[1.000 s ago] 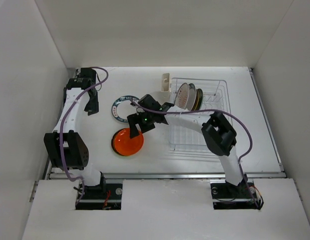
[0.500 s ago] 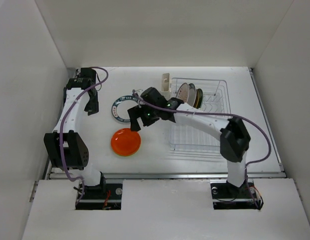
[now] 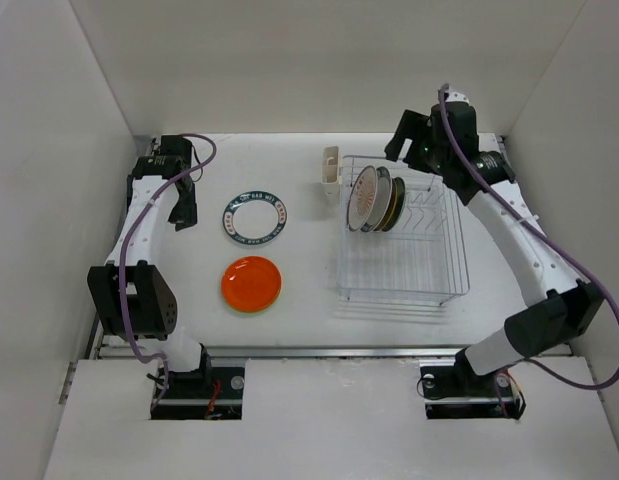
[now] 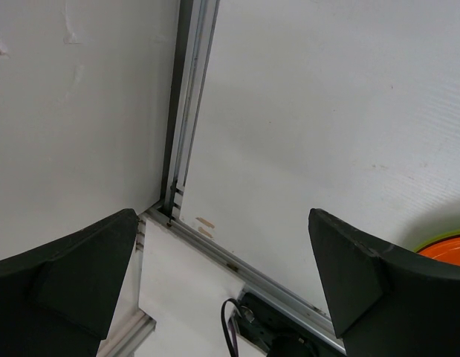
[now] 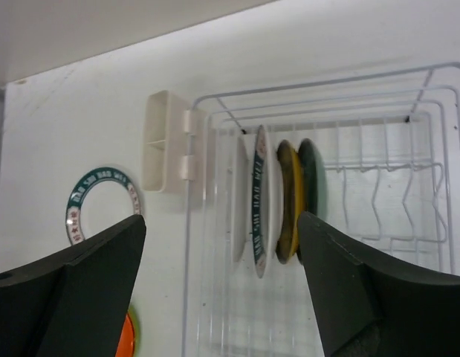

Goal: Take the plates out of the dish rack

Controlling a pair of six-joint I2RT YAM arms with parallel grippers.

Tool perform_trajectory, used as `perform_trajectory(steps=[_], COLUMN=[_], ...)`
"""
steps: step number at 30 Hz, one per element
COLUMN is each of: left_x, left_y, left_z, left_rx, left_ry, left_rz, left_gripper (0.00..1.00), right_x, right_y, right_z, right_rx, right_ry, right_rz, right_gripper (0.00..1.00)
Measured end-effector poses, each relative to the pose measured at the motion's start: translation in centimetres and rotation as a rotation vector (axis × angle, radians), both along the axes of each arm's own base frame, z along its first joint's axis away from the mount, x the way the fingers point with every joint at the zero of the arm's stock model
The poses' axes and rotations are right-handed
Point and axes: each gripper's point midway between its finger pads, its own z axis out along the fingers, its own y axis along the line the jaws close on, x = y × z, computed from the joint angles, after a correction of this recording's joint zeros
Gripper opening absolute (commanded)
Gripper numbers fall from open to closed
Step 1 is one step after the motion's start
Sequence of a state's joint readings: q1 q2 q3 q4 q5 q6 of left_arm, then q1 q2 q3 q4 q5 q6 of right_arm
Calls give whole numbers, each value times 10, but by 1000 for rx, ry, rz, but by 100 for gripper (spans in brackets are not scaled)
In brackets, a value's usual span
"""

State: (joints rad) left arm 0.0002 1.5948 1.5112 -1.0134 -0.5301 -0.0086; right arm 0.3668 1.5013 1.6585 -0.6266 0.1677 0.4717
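The dish rack [image 3: 404, 262] stands right of centre and holds several plates [image 3: 376, 198] upright in its far-left slots. In the right wrist view they are a white one [image 5: 239, 197], a teal-rimmed one [image 5: 257, 201], an amber one [image 5: 287, 199] and a dark olive one [image 5: 308, 182]. A teal-rimmed plate [image 3: 256, 219] and an orange-red plate [image 3: 253, 284] lie flat on the table to the left. My right gripper [image 3: 402, 143] is open and empty, high over the rack's far edge [image 5: 221, 217]. My left gripper [image 3: 185, 218] is open and empty at the far left [image 4: 221, 216].
A cream cup holder [image 3: 331, 166] hangs on the rack's far-left corner and also shows in the right wrist view [image 5: 165, 151]. White walls close the table on three sides. The orange plate's edge, with a green rim under it, shows in the left wrist view [image 4: 446, 248].
My right gripper has left the orange-red plate lying on the table and swung up and back to the rack's far side. The left arm has not moved.
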Motion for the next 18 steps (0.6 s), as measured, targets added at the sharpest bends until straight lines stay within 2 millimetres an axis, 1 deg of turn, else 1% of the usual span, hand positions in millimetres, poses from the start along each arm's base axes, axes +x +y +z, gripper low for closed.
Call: perform_trajectory(steps=[2, 3, 5, 7, 8, 10, 12, 15, 18], left_x=[0, 0, 0, 0, 0, 0, 0, 0, 0], left_y=[0, 0, 0, 0, 0, 0, 0, 0, 0], left_z=[0, 0, 0, 0, 0, 0, 0, 0, 0], left_rx=[0, 0, -1, -1, -1, -1, -1, -1, -1], left_ry=[0, 0, 0, 0, 0, 0, 0, 0, 0], left_rz=[0, 0, 0, 0, 0, 0, 0, 0, 0], left_gripper=[100, 100, 100, 100, 100, 100, 100, 100, 100], right_x=[8, 12, 20, 23, 22, 19, 15, 12, 11], right_y=[-20, -29, -45, -55, -57, -57, -56, -57, -58], right_z=[-16, -27, -53, -82, -96, -122, -143, -162, -169], right_rx=[-12, -22, -48, -80, -93, -113, -130, -145, -151], right_ry=[48, 75, 138, 208, 241, 302, 354, 396, 408], right_rz=[-60, -90, -142, -174, -179, -176, -171, -171, -179], right_gripper=[83, 79, 76, 72, 72, 69, 69, 64, 56])
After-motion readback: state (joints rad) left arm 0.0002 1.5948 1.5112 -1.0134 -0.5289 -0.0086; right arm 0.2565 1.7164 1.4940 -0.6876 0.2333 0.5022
